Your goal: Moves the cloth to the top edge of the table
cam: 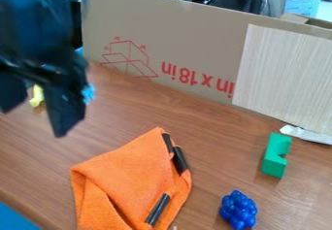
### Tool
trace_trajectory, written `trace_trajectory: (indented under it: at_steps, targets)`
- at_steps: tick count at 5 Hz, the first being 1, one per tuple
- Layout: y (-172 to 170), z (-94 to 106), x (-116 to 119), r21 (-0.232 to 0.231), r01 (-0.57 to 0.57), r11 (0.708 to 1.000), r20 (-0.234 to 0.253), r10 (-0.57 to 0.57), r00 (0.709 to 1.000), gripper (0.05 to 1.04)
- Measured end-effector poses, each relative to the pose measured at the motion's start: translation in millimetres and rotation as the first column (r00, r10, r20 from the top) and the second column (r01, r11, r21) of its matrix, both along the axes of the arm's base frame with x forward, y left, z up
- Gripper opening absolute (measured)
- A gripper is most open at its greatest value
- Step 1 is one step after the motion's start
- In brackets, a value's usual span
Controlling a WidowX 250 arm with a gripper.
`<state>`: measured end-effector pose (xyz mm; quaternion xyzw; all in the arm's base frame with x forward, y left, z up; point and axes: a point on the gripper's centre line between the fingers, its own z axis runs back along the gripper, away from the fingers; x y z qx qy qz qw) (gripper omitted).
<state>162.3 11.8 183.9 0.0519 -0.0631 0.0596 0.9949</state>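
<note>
Wood-topped table (214,120), brown grain. Along its far side you have a cardboard wall (201,40); a pale wood-grain panel (279,73) stands against its right part. Behind, a cluttered room with shelving and cables.

Containers: flaps of a cardboard box (305,21) at upper right, behind the panel; contents hidden from you.

Gripper (32,121): upper left, above the table, fingers spread well apart. Past it you can see a yellow object (37,96) and a bit of light blue (88,93); can't tell what either is.

Markings: the wall bears a red line drawing of a box, red lettering beside it, upside down to you.

Cloth (126,178): orange, rumpled and folded, on the table toward its near edge, well apart from the wall. Three dark strips on it, two near its upper right side, one lower down.

To the cloth's right: blue knobbly cluster (238,210); farther back, green notched block (277,155), and a white crumpled piece (307,134) by the panel's foot.
</note>
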Motion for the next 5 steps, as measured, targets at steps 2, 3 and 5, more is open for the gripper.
trace_trajectory:
  at_steps: [2,3,5]
  targets:
    - [38,-98.6,26,0.195,-0.148,0.97,0.054,0.14,0.989,0.999]
    - [56,-132.5,40,0.189,-0.209,0.959,0.039,0.205,0.978,0.999]
    - [51,-130.1,74,0.069,-0.276,0.959,0.021,0.275,0.961,0.999]
